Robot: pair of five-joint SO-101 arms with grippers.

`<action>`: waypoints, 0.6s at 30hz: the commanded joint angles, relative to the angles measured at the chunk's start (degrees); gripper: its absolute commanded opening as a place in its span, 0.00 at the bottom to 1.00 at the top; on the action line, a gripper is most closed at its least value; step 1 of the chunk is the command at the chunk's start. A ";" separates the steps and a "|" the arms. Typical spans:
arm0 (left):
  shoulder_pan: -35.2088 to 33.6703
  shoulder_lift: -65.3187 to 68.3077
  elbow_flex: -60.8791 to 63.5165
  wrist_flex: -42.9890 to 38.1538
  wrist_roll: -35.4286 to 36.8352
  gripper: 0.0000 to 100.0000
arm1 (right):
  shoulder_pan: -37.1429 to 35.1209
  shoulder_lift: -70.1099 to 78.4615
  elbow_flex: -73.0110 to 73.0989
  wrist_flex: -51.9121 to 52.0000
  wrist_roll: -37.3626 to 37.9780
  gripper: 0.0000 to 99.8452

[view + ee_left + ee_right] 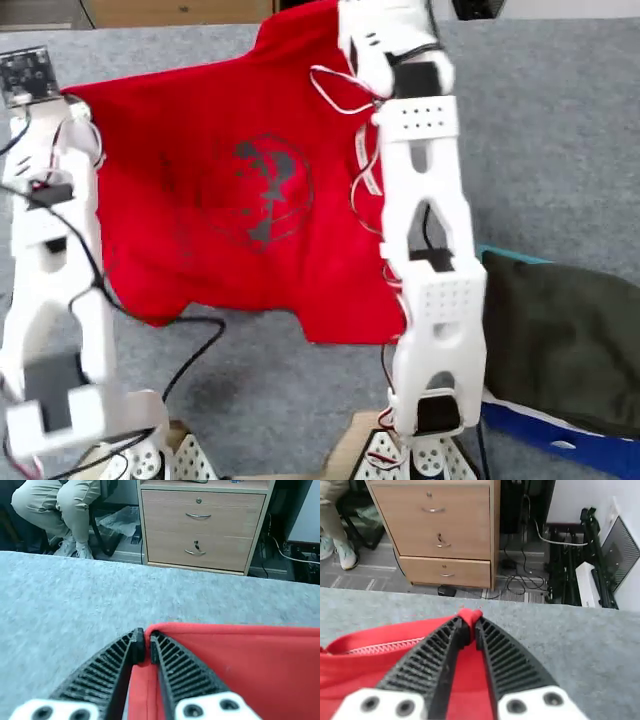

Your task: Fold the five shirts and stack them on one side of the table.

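Observation:
A red shirt (240, 200) with a dark round print is held up spread above the grey table (560, 130), front side up. My left gripper (147, 641) is shut on the red shirt's (240, 670) corner at the table's left. Near the far edge, my right gripper (469, 625) is shut on another edge of the red shirt (365, 655), by its stitched hem. In the high view the left arm (55, 260) runs along the shirt's left side and the right arm (425, 230) along its right side.
A dark green garment (560, 340) lies on something blue at the right front of the table. A wooden drawer cabinet (202, 525) stands on the floor beyond the far edge. Cables and black stands (580, 555) lie on the floor near it.

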 commanded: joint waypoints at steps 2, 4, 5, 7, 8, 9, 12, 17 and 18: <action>0.26 13.23 -18.02 -1.85 0.70 0.02 | -1.10 5.85 -13.23 -4.92 -0.35 0.01; 0.26 17.27 -24.97 2.11 0.70 0.02 | -1.19 8.66 -17.63 -5.10 -0.35 0.01; 0.35 18.51 -28.31 4.57 0.70 0.02 | -1.19 9.89 -19.56 -5.19 -0.35 0.01; 1.23 20.70 -34.55 8.88 0.70 0.02 | -1.19 11.74 -22.46 -5.19 -0.35 0.01; 1.76 21.76 -37.36 10.46 0.70 0.02 | -1.19 12.44 -23.69 -5.19 -0.26 0.01; 2.29 22.81 -39.82 11.87 0.70 0.02 | -0.92 12.97 -24.66 -5.19 0.35 0.01; 3.87 25.54 -45.63 16.26 0.70 0.02 | -0.48 13.14 -26.33 -3.52 1.32 0.01; 4.31 26.59 -50.46 28.22 0.70 0.02 | -0.31 12.53 -30.11 5.54 1.58 0.01; 4.31 26.59 -51.25 30.59 0.70 0.02 | -0.31 12.44 -30.90 7.56 1.76 0.01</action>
